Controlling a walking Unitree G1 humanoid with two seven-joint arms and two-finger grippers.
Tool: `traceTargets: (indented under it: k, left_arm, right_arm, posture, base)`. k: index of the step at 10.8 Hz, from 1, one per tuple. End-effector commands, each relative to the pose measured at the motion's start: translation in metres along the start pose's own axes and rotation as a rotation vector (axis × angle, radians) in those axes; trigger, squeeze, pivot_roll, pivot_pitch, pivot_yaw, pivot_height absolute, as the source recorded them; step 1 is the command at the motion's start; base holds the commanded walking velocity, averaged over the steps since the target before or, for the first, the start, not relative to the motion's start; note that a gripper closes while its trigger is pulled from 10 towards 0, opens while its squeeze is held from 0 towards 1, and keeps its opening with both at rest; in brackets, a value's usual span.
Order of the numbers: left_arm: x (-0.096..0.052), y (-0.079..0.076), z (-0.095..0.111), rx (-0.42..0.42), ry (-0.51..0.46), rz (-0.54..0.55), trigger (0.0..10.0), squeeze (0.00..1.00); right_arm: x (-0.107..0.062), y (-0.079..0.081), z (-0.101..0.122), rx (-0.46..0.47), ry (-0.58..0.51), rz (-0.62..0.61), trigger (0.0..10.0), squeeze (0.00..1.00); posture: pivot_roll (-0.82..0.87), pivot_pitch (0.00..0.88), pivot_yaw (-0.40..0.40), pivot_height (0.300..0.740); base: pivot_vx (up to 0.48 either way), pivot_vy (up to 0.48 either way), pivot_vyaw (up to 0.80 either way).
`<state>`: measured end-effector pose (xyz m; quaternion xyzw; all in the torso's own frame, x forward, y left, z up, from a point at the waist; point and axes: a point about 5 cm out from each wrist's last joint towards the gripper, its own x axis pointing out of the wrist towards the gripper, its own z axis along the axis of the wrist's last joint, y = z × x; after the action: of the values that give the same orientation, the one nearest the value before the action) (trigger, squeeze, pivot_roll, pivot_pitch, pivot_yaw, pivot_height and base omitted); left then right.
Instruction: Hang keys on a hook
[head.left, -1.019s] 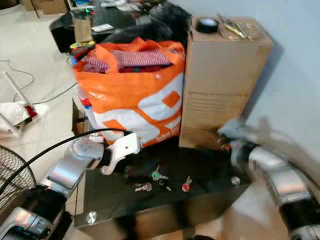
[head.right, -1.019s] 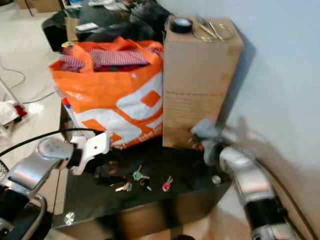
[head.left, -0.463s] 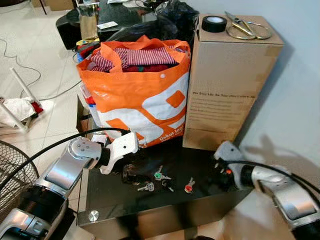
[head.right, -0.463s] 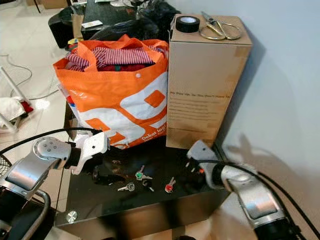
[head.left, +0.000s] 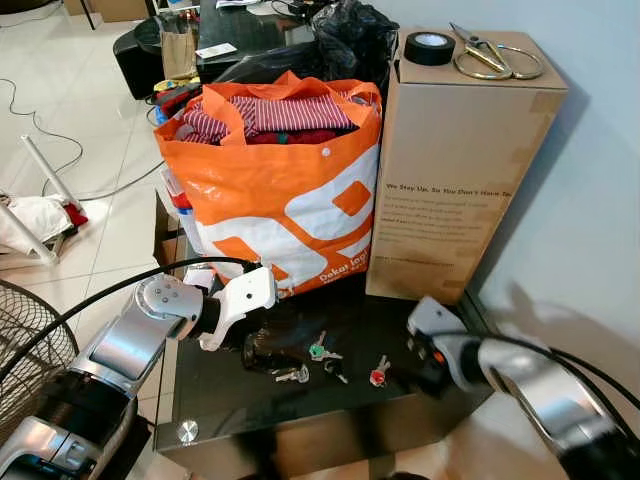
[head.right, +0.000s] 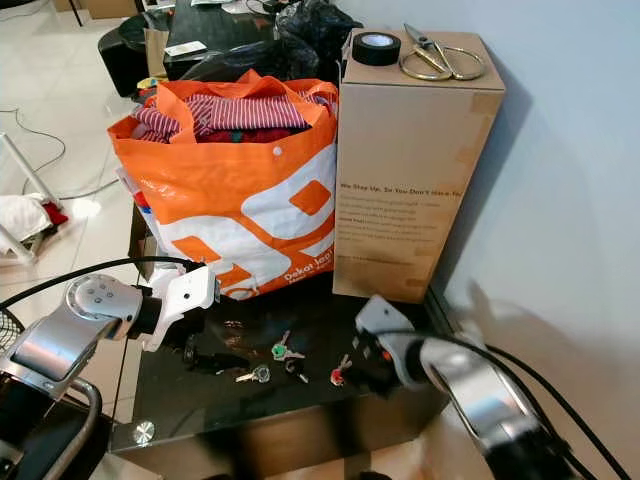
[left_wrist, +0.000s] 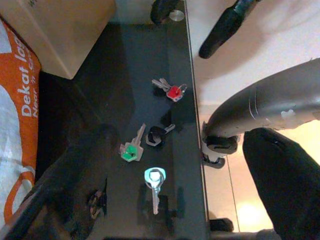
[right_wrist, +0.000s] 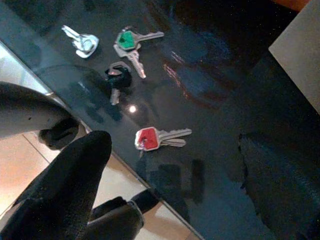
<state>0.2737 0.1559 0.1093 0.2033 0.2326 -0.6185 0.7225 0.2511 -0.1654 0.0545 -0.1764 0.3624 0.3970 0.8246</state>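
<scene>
progress: early, nothing grasped or hung | keys (right_wrist: 160, 138) loose on black table (head.left: 420, 390) | right gripper (right_wrist: 170, 175) spread wide, keys at its 12 o'clock | left gripper (head.left: 262, 350) fingers: can't tell | hook: unseen

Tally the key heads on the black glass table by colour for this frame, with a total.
Red-capped keys: 1
Green-capped keys: 1
Black-capped keys: 1
Pale blue-capped keys: 1
Total: 4, all lying on the table.
</scene>
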Motion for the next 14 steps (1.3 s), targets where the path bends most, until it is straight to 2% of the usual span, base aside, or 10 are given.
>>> traceTargets:
  k: [1,4,7,8,9,11,13,14]
  left_arm:
    - [-0.002,-0.001,0.000,0.005,0.011,-0.001,10.0,0.00]
    - [-0.001,-0.001,0.001,0.008,0.013,-0.004,10.0,0.00]
    - [0.002,-0.002,0.003,0.009,0.007,-0.003,10.0,0.00]
    - [0.002,-0.004,0.002,0.008,0.006,-0.007,10.0,0.00]
    - [0.002,-0.008,0.000,0.002,0.008,-0.027,10.0,0.00]
    - [0.003,-0.014,-0.001,0.005,0.021,-0.065,10.0,0.00]
    - [0.004,-0.016,0.000,0.007,0.016,-0.075,10.0,0.00]
    - [0.006,-0.019,0.001,0.007,0.016,-0.091,10.0,0.00]
  right_arm:
    - [0.005,0.001,-0.003,-0.005,0.026,-0.013,10.0,0.00]
    - [0.017,0.006,-0.013,0.002,0.071,0.001,10.0,0.00]
    - [0.046,0.000,-0.032,0.058,0.068,-0.037,10.0,0.00]
    - [0.046,-0.001,-0.038,0.067,0.070,-0.041,10.0,0.00]
    - [0.040,-0.001,-0.043,0.085,0.049,-0.041,10.0,0.00]
    - [0.028,0.004,-0.036,0.085,0.010,-0.027,10.0,0.00]
    - [0.023,0.011,-0.033,0.084,-0.008,-0.009,10.0,0.00]
    - [0.016,0.021,-0.026,0.081,-0.014,0.013,10.0,0.00]
  posture:
    - [-0.16,0.000,0.070,0.740]
    - [-0.16,0.000,0.072,0.740]
    - [-0.18,0.000,0.081,0.740]
    - [-0.18,0.000,0.087,0.740]
    - [-0.20,0.000,0.107,0.740]
    - [-0.23,0.000,0.122,0.740]
    - [-0.23,0.000,0.118,0.740]
    - [-0.24,0.000,0.116,0.740]
  base:
    - [0.000,0.000,0.00]
    - [0.000,0.000,0.00]
    - [0.000,0.000,0.00]
    - [0.000,0.000,0.00]
    - [0.000,0.000,0.00]
    - [0.000,0.000,0.00]
    - [0.000,0.000,0.00]
    - [0.000,0.000,0.00]
